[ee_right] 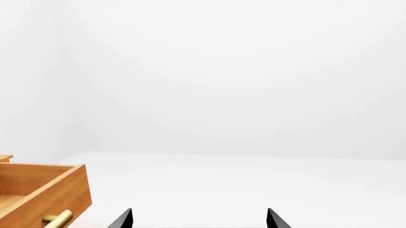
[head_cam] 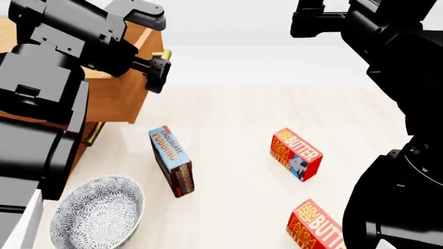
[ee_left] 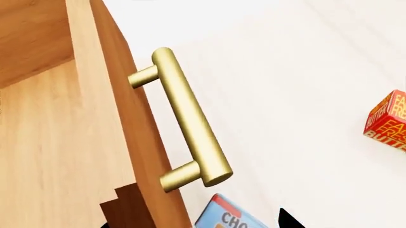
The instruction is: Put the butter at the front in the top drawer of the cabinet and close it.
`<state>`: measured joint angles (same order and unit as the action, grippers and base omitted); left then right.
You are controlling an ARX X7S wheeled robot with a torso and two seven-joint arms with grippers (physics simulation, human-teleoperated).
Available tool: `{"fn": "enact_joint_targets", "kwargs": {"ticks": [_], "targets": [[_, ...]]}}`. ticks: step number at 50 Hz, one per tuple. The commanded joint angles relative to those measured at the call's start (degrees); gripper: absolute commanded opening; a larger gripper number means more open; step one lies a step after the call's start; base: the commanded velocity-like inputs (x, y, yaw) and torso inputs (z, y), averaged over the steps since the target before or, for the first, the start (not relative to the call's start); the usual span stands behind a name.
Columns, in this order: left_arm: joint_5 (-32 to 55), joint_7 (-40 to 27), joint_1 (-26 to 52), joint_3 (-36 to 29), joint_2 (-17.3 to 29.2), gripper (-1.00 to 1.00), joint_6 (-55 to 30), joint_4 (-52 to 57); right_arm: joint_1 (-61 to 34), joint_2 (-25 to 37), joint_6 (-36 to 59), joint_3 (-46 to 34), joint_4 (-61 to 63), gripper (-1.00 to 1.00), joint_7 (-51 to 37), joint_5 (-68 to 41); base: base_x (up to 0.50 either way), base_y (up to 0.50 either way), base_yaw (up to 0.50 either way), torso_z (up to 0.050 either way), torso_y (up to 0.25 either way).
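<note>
Left gripper (head_cam: 155,72): black, at the top drawer's front panel, one finger on the inner side and the other on the outer side; two black tips show at the edge of the left wrist view, set wide apart, and the jaws are open. Right gripper (ee_right: 199,219): raised well above the table (head_cam: 235,119), two black fingertips (ee_right: 121,219) set wide apart with nothing between them, released. Top drawer: orange-brown wood, pulled out from the cabinet (head_cam: 83,137), plain wooden inside visible in the left wrist view, no item seen in the part that shows. Handle: horizontal brass bar on two short posts, free of any contact in the wrist view. Butter (head_cam: 315,226): red box with yellow lettering, lying on the table at the near edge of the head view, close to the right arm, partly cut off by the frame. Second butter box (head_cam: 295,154): identical, lying further back, apart from the first. Chocolate pudding box (head_cam: 171,161): blue, standing on a long edge between the cabinet and the butter boxes. Patterned bowl (head_cam: 97,215): grey-white, near the front left, in front of the cabinet.
</note>
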<state>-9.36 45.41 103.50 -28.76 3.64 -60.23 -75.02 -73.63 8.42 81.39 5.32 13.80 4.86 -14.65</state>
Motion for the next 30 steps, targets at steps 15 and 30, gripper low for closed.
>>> {"fn": "enact_joint_targets", "kwargs": {"ticks": [15,30], "targets": [[25.7,4.8,2.3,13.2,-3.6,1.00,1.3,0.0,-0.4,0.1,0.9,-0.2,0.5,1.00,-0.8,-1.1,0.00,0.00,-0.01,0.000,0.000],[18.4,-1.5,6.6,17.8,-3.6,1.00,4.1,0.0,-1.8,0.0,2.8,0.2,2.4,1.00,-1.4,-2.2,0.00,0.00,-0.01,0.000,0.000]]}}
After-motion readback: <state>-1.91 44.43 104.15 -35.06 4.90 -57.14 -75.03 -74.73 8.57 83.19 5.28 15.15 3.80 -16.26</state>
